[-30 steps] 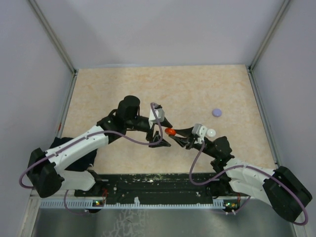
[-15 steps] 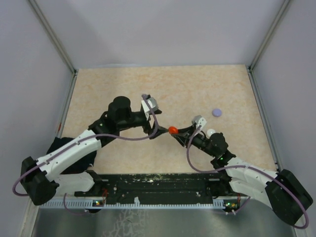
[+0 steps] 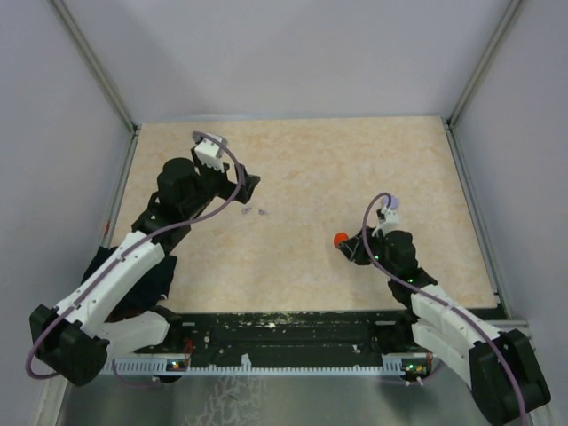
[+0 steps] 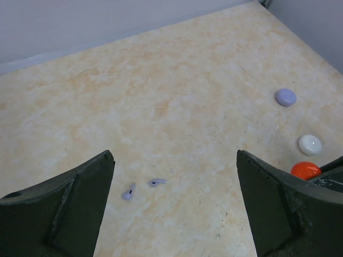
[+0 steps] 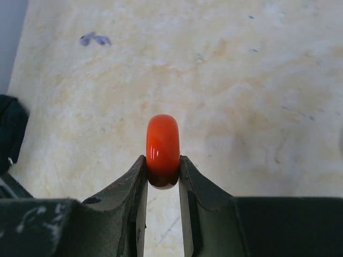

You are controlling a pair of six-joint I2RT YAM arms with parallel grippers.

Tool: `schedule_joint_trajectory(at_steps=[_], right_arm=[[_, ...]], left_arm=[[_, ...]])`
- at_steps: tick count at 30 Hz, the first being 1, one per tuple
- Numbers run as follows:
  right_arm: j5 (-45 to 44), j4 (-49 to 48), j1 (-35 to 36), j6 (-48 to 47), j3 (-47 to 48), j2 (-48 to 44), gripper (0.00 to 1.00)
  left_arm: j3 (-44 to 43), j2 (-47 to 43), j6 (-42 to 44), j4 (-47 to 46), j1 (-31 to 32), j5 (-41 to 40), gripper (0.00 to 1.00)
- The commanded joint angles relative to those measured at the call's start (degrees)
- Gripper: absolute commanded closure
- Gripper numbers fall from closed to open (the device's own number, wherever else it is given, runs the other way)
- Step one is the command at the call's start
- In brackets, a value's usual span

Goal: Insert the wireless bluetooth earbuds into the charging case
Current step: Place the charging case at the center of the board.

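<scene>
Right wrist shows right end effector (image 5: 162, 162) clamping red case (image 5: 163, 143); left end effector (image 4: 175, 156) spread wide.

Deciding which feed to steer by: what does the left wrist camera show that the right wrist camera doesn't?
Only left wrist: the purple case and white case lying on the table, and the left fingers spread wide with nothing between them. Only right wrist: the right fingers clamping the red case edge-on, from both sides. Both: the red case and the two greyish-purple earbuds lying loose on the table.
</scene>
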State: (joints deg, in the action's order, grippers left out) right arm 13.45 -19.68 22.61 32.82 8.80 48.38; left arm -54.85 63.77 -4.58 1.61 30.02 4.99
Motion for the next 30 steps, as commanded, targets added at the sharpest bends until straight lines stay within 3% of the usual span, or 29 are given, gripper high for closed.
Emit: schedule_joint_trajectory(at_steps=[1, 7, 13, 18, 24, 30], right_arm=[[-1.86, 11.32, -6.25, 6.08, 3.21, -3.42, 1.0], [-1.29, 19.21, -15.47, 5.48, 4.3, -2.72, 1.0], [-1.77, 19.75, -17.57, 4.7, 5.44, 2.58, 1.0], [-1.58, 21.73, -17.8, 2.97, 7.97, 7.31, 0.79], [-3.25, 27.53, -17.86, 0.68, 10.43, 6.49, 0.51], [-4.67, 38.59, -17.86, -2.2, 15.92, 4.11, 0.36]], left_arm=[[0.17, -2.73, -1.45, -1.53, -1.04, -5.25, 0.0], [0.74, -3.65, -0.13, -1.65, -1.41, -8.74, 0.0], [1.15, -4.32, 0.36, -1.94, -1.5, -10.04, 0.0], [1.71, -5.35, 0.75, -2.54, -1.48, -9.91, 0.0], [1.85, -5.42, 1.09, -2.62, -1.54, -10.05, 0.0], [1.86, -4.84, 0.9, -2.57, -1.48, -9.98, 0.0]])
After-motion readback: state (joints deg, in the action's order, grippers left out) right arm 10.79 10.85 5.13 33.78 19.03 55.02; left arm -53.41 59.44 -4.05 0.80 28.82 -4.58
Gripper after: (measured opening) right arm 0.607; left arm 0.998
